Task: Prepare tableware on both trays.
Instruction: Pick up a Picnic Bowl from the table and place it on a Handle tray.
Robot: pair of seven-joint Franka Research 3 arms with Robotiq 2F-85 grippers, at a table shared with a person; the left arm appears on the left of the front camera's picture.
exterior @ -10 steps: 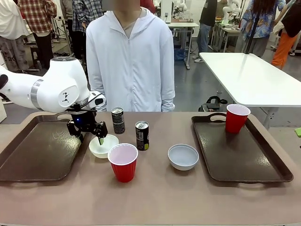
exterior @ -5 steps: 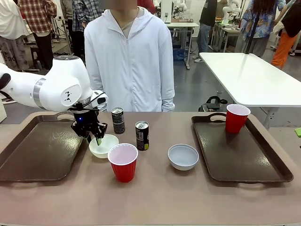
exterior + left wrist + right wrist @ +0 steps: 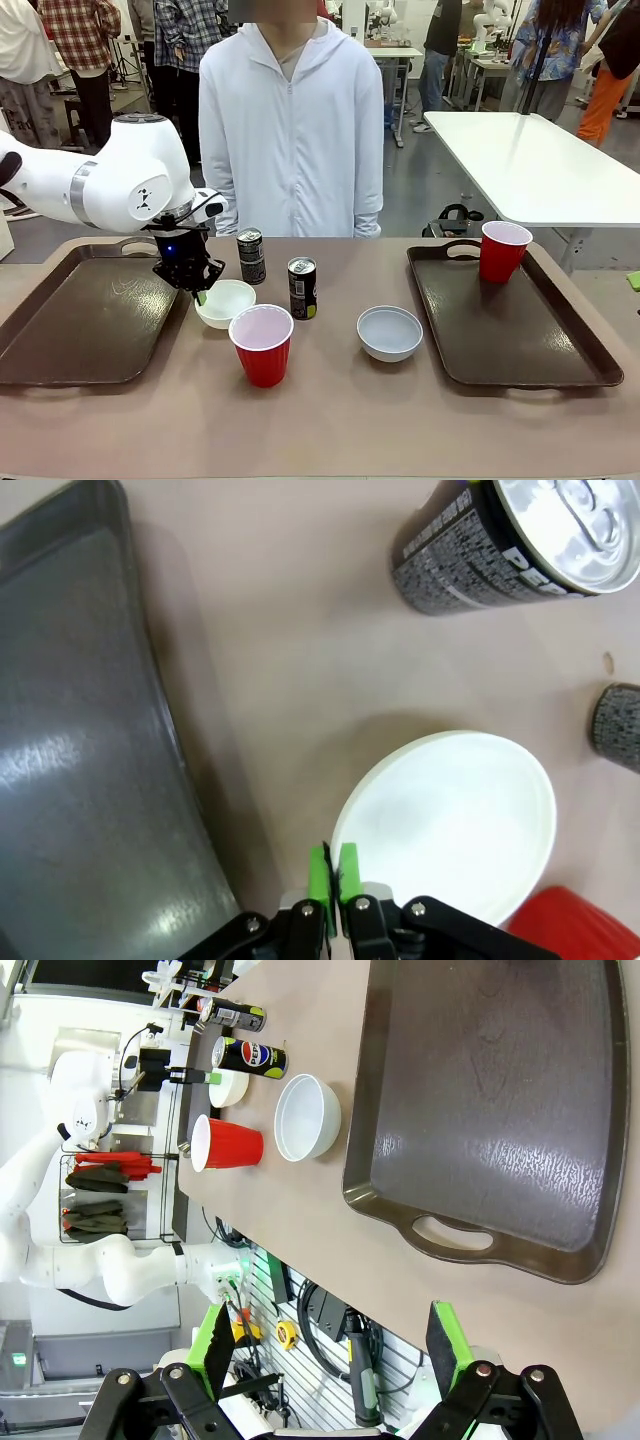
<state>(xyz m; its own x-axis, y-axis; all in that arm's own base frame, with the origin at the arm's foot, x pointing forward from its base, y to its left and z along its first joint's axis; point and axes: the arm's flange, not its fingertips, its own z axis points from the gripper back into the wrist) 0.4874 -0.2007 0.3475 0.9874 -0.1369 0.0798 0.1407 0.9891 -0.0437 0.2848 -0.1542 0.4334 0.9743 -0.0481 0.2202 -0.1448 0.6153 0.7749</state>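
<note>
Two Pepsi cans [image 3: 302, 288], two red cups [image 3: 262, 343], two bowls [image 3: 390, 333], two trays [image 3: 520, 320]. Left fingers [image 3: 318, 870] clench the rim of the cream-white bowl [image 3: 228, 303], which sits on the counter [image 3: 330, 420] beside the left tray [image 3: 80, 320]. Right fingers [image 3: 215, 1335] are spread, empty.

The left dark brown rectangular plastic tray [image 3: 80, 325] and the matching right tray [image 3: 520, 335] are glossy, with streaky glare. The tan tabletop [image 3: 400, 420] is smooth and matt. The cream-white shallow bowl [image 3: 450, 820] looks smooth and softly shiny. The dark drink can [image 3: 500, 540] beside it has a bright metal lid.
</note>
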